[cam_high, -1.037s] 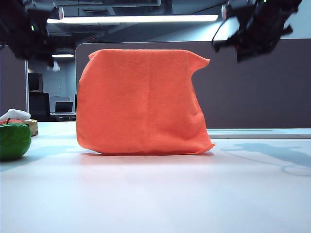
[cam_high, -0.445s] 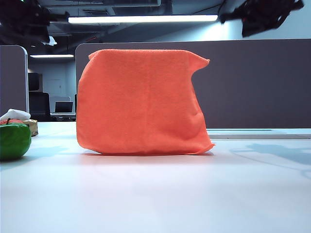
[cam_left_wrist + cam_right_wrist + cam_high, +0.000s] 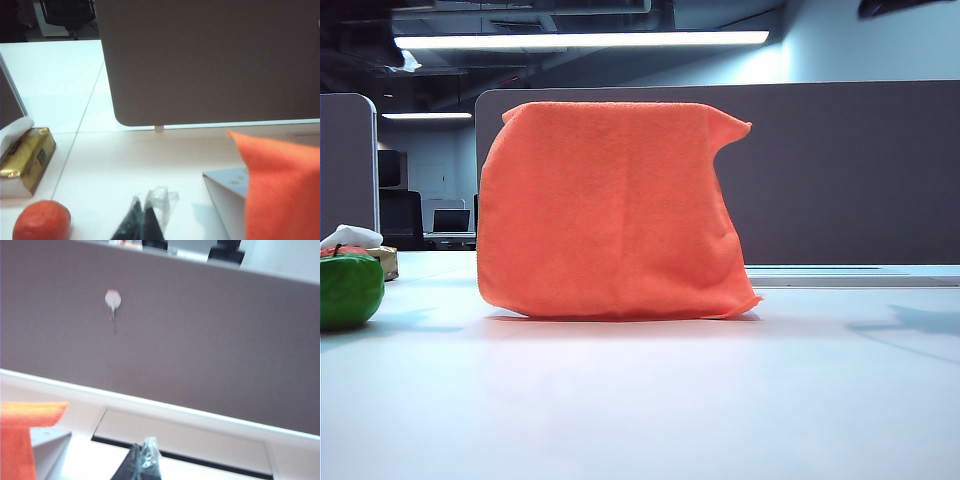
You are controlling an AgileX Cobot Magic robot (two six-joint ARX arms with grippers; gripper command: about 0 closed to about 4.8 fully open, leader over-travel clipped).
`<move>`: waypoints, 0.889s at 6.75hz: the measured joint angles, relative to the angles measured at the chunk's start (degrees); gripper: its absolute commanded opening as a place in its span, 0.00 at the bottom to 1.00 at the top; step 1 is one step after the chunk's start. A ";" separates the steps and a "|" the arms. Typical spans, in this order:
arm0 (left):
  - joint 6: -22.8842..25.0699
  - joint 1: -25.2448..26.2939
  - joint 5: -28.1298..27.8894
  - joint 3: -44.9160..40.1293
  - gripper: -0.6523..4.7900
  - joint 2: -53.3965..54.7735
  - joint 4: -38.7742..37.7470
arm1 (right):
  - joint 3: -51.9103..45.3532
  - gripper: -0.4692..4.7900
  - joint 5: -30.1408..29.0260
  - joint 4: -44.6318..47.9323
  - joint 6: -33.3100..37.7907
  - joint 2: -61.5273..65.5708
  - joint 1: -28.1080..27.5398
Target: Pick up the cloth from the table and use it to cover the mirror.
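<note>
The orange cloth (image 3: 610, 210) hangs draped over the upright mirror and hides its face in the exterior view, reaching down to the white table (image 3: 640, 400). In the left wrist view the cloth (image 3: 282, 190) covers the mirror (image 3: 225, 197), of which a pale grey end shows. My left gripper (image 3: 145, 210) is shut and empty, above the table beside that end. In the right wrist view my right gripper (image 3: 143, 454) is shut and empty, off the cloth's (image 3: 17, 440) other end, where a strip of mirror (image 3: 50, 445) shows. The left gripper is in the exterior view's top left corner, the right one at its top edge.
A grey-brown partition (image 3: 850, 170) stands behind the mirror. At the left of the table lie a green round object (image 3: 348, 290), a white rag (image 3: 350, 236), an orange fruit (image 3: 41, 220) and a yellow box (image 3: 30, 157).
Both arms have risen towards the top of the exterior view, leaving only a dark shape at the top left and a dark sliver at the top right. The cloth has stayed draped and still.
</note>
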 measured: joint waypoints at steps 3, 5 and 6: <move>-2.45 -0.04 4.66 -24.85 0.11 -52.11 -15.32 | -31.15 0.08 -5.20 -2.67 0.07 -38.16 -0.02; -2.47 -0.04 4.63 -26.40 0.11 -63.54 -27.02 | -35.26 0.08 -6.54 -3.61 3.72 -46.71 -0.02; -2.51 -0.04 3.80 -26.25 0.11 -65.94 -31.32 | -37.99 0.08 -6.62 -5.46 4.07 -52.76 -0.11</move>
